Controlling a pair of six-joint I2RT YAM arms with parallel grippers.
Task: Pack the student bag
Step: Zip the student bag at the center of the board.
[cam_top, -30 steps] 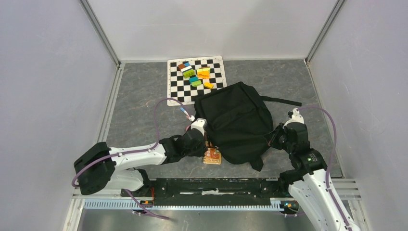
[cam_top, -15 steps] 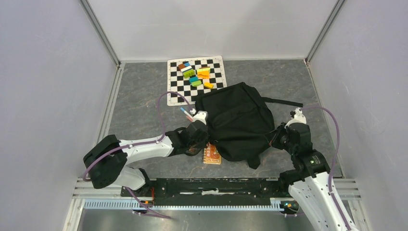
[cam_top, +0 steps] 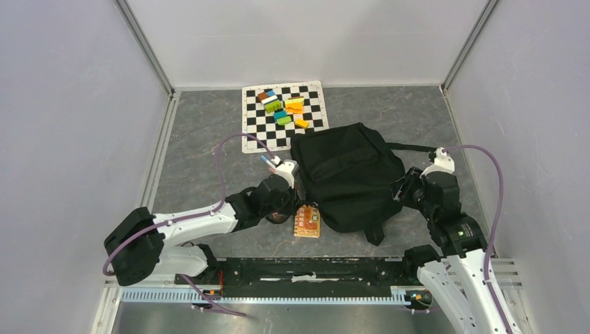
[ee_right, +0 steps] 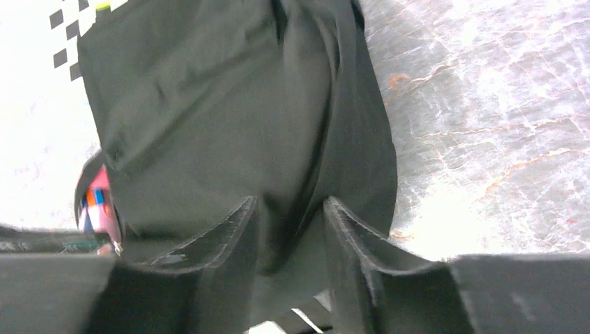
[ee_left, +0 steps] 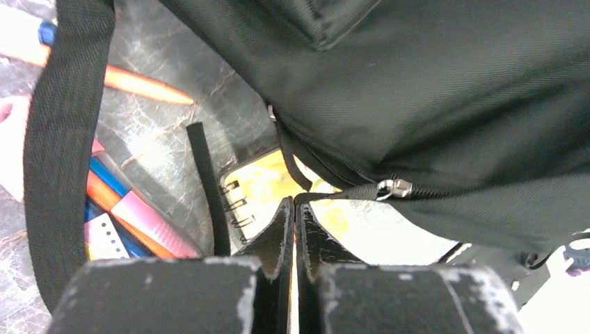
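The student bag (cam_top: 348,177), a large black backpack, lies flat in the middle of the table. My left gripper (cam_top: 298,202) is at its near-left edge. In the left wrist view that gripper (ee_left: 296,202) is shut on the black zip pull that runs to the silver slider (ee_left: 393,188). A spiral notebook (cam_top: 307,221) with an orange cover pokes out from under the bag's near edge. My right gripper (cam_top: 403,191) is at the bag's right side. Its jaws (ee_right: 289,202) stand apart, with a fold of the bag's fabric (ee_right: 229,118) lying loose between them.
A checkered mat (cam_top: 254,136) with several coloured blocks (cam_top: 282,108) lies at the back, partly under the bag. Pens (ee_left: 132,216) and an orange pen (ee_left: 139,85) lie left of the bag beside a strap (ee_left: 62,139). Another strap (cam_top: 410,147) trails to the right.
My right gripper has opened and moved right and back; the bag has shifted right with it. The left arm has risen slightly, and more of the notebook shows.
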